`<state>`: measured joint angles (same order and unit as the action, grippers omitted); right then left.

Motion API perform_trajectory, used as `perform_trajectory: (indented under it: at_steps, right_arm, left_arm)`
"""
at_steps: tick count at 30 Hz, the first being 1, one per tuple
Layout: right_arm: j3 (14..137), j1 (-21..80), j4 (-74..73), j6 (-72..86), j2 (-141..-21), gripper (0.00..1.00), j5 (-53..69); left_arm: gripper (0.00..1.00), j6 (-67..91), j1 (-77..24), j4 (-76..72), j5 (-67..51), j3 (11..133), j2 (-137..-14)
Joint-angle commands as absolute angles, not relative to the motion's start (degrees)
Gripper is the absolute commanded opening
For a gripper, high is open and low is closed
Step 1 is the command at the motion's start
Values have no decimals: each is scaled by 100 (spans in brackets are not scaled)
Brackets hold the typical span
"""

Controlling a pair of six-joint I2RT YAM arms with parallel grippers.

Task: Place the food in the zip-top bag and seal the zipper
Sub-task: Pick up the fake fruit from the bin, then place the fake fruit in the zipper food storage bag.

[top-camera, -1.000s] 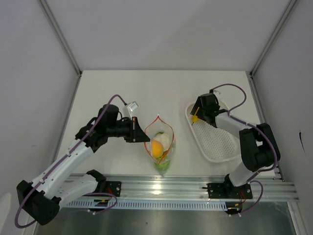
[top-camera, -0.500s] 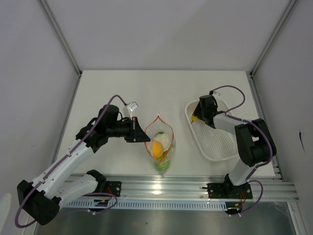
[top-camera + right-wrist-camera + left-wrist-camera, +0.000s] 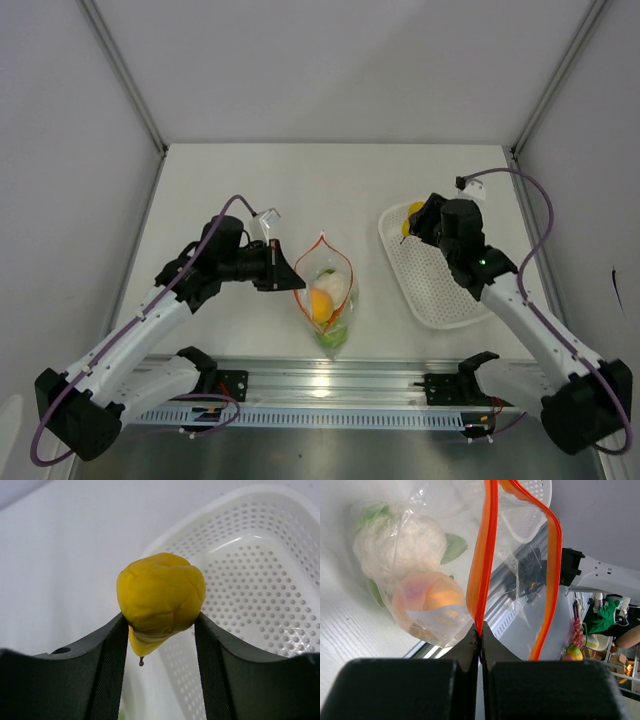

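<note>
My left gripper (image 3: 480,635) is pinched shut on the zipper (image 3: 487,555) of the zip-top bag (image 3: 328,295). The bag lies midway along the bench's near edge, with a whitish piece (image 3: 400,542) and an orange fruit (image 3: 432,597) inside. Toward the right edge, my right gripper (image 3: 160,625) clamps the yellow pear (image 3: 160,592) above the far end of the white basket (image 3: 445,290).

Arms: 2, left arm (image 3: 150,320) and right arm (image 3: 520,305)
Grippers: 2, left gripper (image 3: 480,632) and right gripper (image 3: 160,622)
Clear bag (image 3: 345,300): 1
Zipper strip (image 3: 487,540): 1
White basket (image 3: 450,300): 1
Yellow pear (image 3: 160,595): 1
White food piece (image 3: 400,542): 1
Orange fruit (image 3: 435,595): 1
Green pieces: cannot tell
</note>
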<state>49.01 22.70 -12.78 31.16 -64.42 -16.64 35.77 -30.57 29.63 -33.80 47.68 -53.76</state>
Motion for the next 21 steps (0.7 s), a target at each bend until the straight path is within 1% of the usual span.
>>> perform_trajectory:
  at_steps: [1, 3, 5, 9, 12, 21]
  right_arm:
    - [4887, 2609, -2081, 3023, -5671, 11, -1250]
    - [4922, 2977, -2267, 3111, -5363, 10, -1187]
    - [4957, 3294, -2452, 3164, -5239, 10, -1195]
    - [5010, 4251, -2575, 3357, -5019, 9, -1432]
    - [5045, 4735, -2663, 3410, -4887, 9, -1538]
    - [5378, 5563, -2655, 3331, -4412, 9, -1258]
  left_arm:
    - [1, 3419, -3023, 2979, -3208, 4834, -5291]
    - [1, 3340, -3023, 3067, -3243, 4843, -5343]
    - [1, 3226, -3023, 3181, -3261, 4965, -5449]
    - [0, 3076, -3023, 3392, -3182, 5194, -5537]
    - [1, 3041, -3015, 3437, -3138, 5221, -5590]
    - [1, 3366, -3023, 2857, -3305, 4904, -5669]
